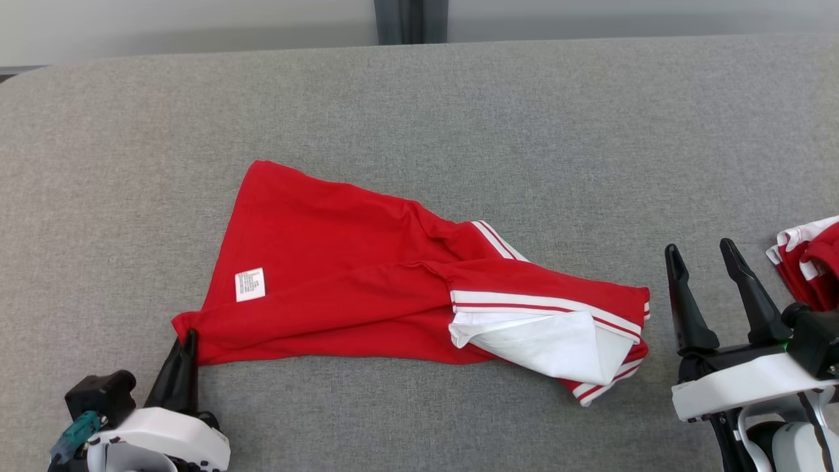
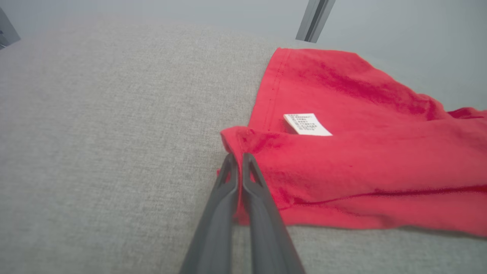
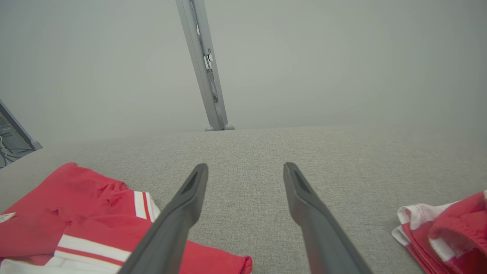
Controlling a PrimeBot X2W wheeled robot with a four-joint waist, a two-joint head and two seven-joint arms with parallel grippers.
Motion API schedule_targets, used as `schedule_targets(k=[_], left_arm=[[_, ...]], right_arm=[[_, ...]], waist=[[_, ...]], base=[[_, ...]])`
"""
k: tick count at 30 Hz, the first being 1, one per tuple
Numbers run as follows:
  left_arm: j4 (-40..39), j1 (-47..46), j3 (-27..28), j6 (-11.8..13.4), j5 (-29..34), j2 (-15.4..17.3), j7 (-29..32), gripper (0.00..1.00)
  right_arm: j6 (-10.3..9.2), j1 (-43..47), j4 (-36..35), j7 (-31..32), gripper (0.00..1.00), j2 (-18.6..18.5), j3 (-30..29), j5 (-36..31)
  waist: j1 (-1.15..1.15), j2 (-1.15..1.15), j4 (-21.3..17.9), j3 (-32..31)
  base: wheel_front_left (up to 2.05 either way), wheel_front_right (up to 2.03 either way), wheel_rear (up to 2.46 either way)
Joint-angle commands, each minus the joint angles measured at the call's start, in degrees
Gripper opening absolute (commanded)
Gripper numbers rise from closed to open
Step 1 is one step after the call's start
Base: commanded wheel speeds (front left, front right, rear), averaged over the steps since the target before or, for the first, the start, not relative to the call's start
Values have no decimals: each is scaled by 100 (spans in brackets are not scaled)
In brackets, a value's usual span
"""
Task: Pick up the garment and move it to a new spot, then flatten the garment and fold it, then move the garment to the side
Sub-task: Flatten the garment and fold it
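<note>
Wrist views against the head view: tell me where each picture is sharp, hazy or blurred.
Head view: even soft light, crisp weave on the table, thin shadow under the garment. Left wrist view: label print unreadable, far table hazy. Right wrist view: pale haze over the wall, table's far edge blurred.

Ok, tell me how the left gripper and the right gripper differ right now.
The left gripper is shut; the right gripper stands open. The left gripper pinches a corner of the red garment; the right gripper holds nothing. The left gripper touches the garment; the right gripper sits apart, between its striped end and a second red-and-white cloth. Both are dark and point across the grey surface.
</note>
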Motion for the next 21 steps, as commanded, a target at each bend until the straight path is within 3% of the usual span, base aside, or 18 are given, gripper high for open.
schedule_targets(k=[1,2,3,9,14,21], left_arm=[[64,61,75,-54,-19,-44,-16,21],[83,51,181,-97,-13,-98,-17,80],[89,41,300,-145,-37,-158,-17,100],[47,91,816,-286,9,-447,-17,100],[-346,135,1182,-149,232,-516,-17,100],[-1153,-15,1235,-29,695,-458,-18,100]], right_arm=[[-2,27,-10,-1,100,-25,-31,19],[-2,51,0,5,100,-24,-41,31],[-2,69,5,14,100,-24,-49,39],[-2,87,-20,46,100,-24,-90,56],[-2,138,-50,92,100,-24,-168,64],[-2,191,-52,86,100,-25,-217,55]], waist=[[0,0,7,-16],[0,0,15,-37],[0,0,23,-52],[0,0,86,-186],[0,0,133,-371],[0,0,126,-584]], base=[[0,0,0],[0,0,0],[0,0,0],[0,0,0],[0,0,0],[0,0,0]])
